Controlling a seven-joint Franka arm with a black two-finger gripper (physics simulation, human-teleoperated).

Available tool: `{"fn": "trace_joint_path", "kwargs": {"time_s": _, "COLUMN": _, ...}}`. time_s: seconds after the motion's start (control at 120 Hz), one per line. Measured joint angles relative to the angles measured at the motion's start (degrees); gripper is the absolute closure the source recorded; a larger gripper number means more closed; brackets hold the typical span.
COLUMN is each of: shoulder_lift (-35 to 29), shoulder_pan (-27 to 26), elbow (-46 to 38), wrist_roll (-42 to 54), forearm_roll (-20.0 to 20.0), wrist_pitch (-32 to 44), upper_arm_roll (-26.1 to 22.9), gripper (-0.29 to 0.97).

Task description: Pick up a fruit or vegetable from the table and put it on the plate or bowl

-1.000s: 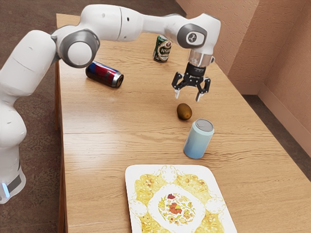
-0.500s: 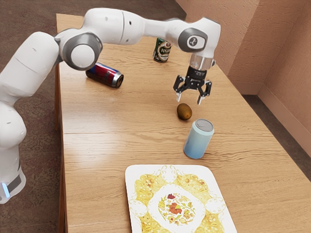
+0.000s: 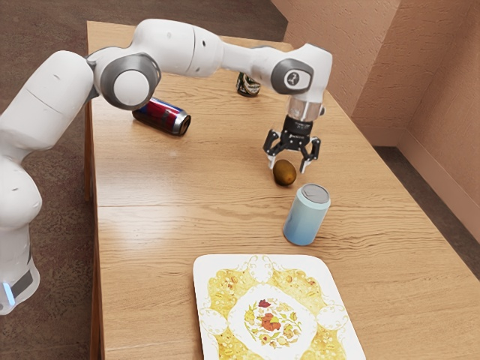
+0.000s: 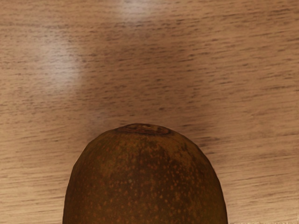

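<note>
One kiwi under spread end effector; red-blue can lettering illegible

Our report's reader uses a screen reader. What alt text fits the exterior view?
A white robot arm's black claw hangs open just above a brown oval kiwi on a wooden table. A pale blue can stands beside it, with an ornate yellow-and-white rectangular plate nearer the camera.
</note>
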Motion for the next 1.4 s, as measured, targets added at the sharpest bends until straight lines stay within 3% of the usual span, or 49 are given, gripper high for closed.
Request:
{"fn": "trace_joint_path", "kwargs": {"time_s": 0.508, "shoulder_lift": 0.71, "shoulder_pan": -0.21, "elbow": -1.69, "wrist_roll": 1.49, "forearm_roll": 0.23, "wrist_pitch": 2.65, "upper_arm_roll": 1.31, "gripper": 0.00}}
{"fn": "trace_joint_path", "kwargs": {"time_s": 0.683, "shoulder_lift": 0.90, "shoulder_pan": -0.14, "elbow": -1.31, "wrist_roll": 2.02, "forearm_roll": 0.62, "wrist_pitch": 2.84, "upper_arm_roll": 1.31, "gripper": 0.32}}
{"fn": "trace_joint_path", "kwargs": {"time_s": 0.808, "shoulder_lift": 1.21, "shoulder_pan": -0.03, "elbow": -1.17, "wrist_roll": 2.36, "forearm_roll": 0.78, "wrist_pitch": 3.20, "upper_arm_roll": 1.30, "gripper": 0.41}}
{"fn": "trace_joint_path", "kwargs": {"time_s": 0.992, "shoulder_lift": 0.93, "shoulder_pan": 0.90, "elbow": 1.75, "wrist_roll": 3.08, "forearm_roll": 1.80, "wrist_pitch": 3.65, "upper_arm_roll": 0.97, "gripper": 0.42}}
{"fn": "trace_joint_path", "kwargs": {"time_s": 1.133, "shoulder_lift": -3.27, "shoulder_pan": 3.97, "elbow": 4.10, "wrist_roll": 5.16, "forearm_roll": 5.98, "wrist_pitch": 2.43, "upper_arm_roll": -6.82, "gripper": 0.44}}
{"fn": "trace_joint_path", "kwargs": {"time_s": 1.4, "shoulder_lift": -13.93, "shoulder_pan": -1.14, "elbow": 4.10, "wrist_roll": 16.08, "forearm_roll": 9.22, "wrist_pitch": -1.61, "upper_arm_roll": -15.07, "gripper": 0.41}}
